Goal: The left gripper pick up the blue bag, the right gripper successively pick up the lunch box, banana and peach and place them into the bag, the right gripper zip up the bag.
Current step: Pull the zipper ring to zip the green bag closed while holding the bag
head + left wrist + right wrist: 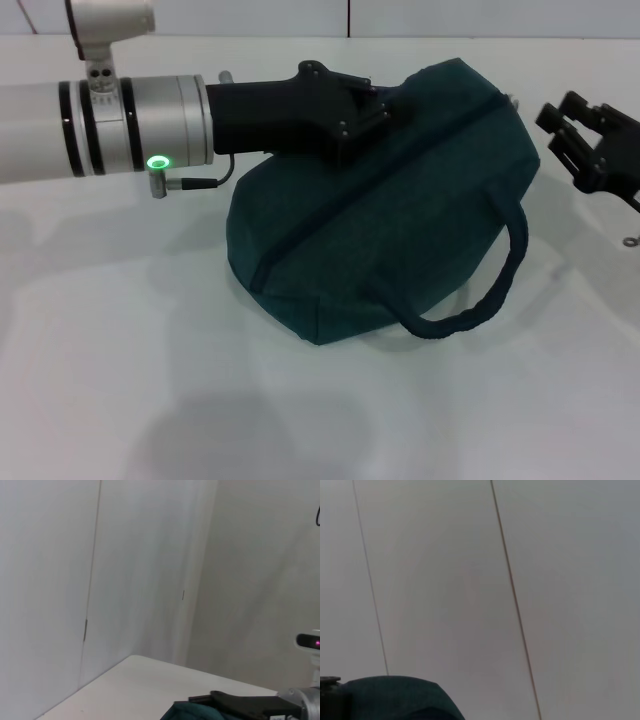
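The blue bag (390, 230) rests tilted on the white table, its zipper seam running across the top and one looped handle (480, 300) hanging at the front. Coming in from the left, my left gripper (378, 112) is shut on the bag's upper fabric. My right gripper (562, 135) hovers just off the bag's right side, open and holding nothing. Slivers of the bag show in the left wrist view (192, 712) and the right wrist view (395, 697). The lunch box, banana and peach are out of view.
The white table (120, 330) spreads around the bag, with a white wall (150, 570) behind it. A small metal ring (630, 240) hangs below my right gripper at the right edge.
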Motion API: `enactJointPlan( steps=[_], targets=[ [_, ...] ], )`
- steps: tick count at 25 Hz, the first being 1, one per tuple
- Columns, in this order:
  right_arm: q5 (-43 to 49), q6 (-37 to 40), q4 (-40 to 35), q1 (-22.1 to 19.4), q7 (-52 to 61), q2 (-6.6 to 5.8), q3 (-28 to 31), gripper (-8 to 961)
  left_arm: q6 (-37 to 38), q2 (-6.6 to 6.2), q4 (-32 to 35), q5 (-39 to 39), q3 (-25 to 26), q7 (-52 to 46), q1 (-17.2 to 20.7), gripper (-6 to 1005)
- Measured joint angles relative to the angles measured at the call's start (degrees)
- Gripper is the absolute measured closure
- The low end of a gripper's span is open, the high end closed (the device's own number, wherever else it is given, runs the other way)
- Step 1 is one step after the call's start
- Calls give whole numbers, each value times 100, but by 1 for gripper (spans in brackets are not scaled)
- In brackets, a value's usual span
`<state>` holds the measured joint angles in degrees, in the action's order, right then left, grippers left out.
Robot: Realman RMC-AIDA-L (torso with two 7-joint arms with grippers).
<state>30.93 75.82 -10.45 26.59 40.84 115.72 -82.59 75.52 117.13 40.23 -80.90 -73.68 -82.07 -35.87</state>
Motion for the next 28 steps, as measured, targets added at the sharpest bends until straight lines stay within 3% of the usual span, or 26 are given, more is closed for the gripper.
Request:
enactJointPlan(
  steps=[2,10,28],
  targets=[
    [10,-65,-2,76,21,4,-16,637,8,18,1,0,-6,-2,-2,948],
    [19,-85,-67,229,71,-3,-418,638,109,30,6,0,-13,-22,33,949],
    [296,-73,-72,296,74,-1,-442,646,195,47,-23,5,-13,2,42,951]
  ],
)
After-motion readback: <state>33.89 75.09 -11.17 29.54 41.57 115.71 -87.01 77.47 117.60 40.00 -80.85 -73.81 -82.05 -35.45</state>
